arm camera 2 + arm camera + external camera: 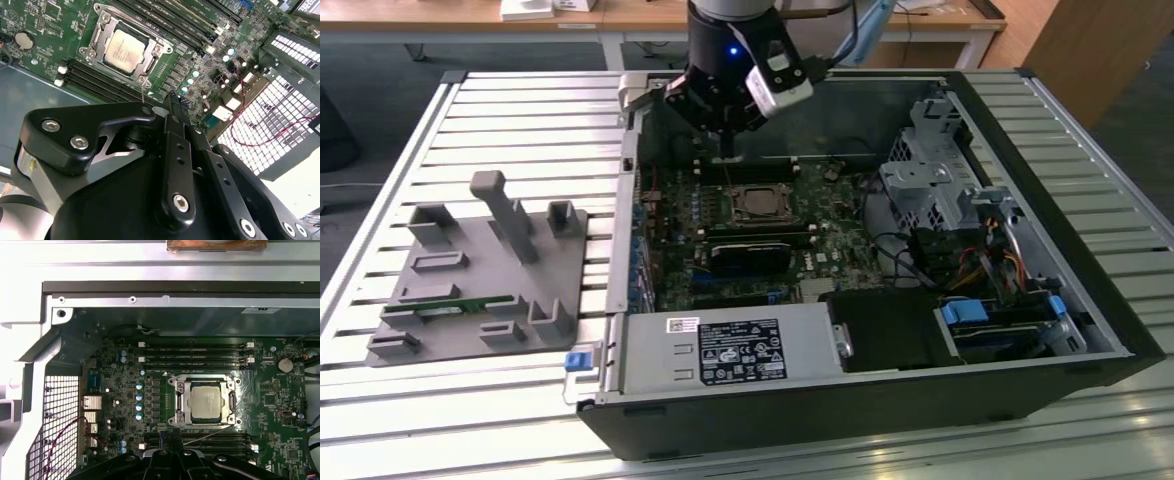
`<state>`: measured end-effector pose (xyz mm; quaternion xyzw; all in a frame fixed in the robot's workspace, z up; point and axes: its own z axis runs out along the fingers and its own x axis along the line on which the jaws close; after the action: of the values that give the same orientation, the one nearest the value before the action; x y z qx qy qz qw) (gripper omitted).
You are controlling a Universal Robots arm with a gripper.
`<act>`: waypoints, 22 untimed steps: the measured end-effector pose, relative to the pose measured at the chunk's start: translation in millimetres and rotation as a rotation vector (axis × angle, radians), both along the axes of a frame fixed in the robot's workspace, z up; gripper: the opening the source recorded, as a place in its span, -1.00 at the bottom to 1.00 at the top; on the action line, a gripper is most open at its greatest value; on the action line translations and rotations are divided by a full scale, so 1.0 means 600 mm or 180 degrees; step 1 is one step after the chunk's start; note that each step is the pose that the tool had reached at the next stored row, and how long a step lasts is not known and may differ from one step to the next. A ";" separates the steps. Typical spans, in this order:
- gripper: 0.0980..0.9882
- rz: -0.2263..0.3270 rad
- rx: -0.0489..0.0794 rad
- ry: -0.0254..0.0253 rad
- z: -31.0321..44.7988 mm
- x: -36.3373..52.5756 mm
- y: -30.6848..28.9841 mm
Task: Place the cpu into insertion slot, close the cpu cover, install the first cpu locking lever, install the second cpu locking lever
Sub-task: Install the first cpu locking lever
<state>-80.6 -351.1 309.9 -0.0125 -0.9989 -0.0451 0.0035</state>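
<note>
The cpu [207, 402] lies flat in the insertion slot [757, 205] on the green board, its silvery-tan top showing in both wrist views [125, 47]. The silver cpu cover [184, 403] lies down around it as a frame [93, 39]. A thin wire locking lever [210, 434] stands loose off the socket's edge, and it rises toward the camera as a thin rod [143, 95]. My gripper [727, 150] hangs above the board just behind the socket. Its black fingers [171, 432] are shut together with nothing between them [172, 100].
The open computer case holds memory slots [195, 352], a long black card [754, 250], a power supply [727, 350] and a drive cage [927, 190]. A grey fixture plate with posts [480, 270] sits on the slatted table at the exterior view's left.
</note>
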 end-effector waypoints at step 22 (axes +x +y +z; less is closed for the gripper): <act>-0.98 0.0000 0.0000 0.0000 -0.013 -0.005 0.0000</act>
<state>-83.7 -351.1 301.9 -0.0125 -0.9989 -0.0451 0.0035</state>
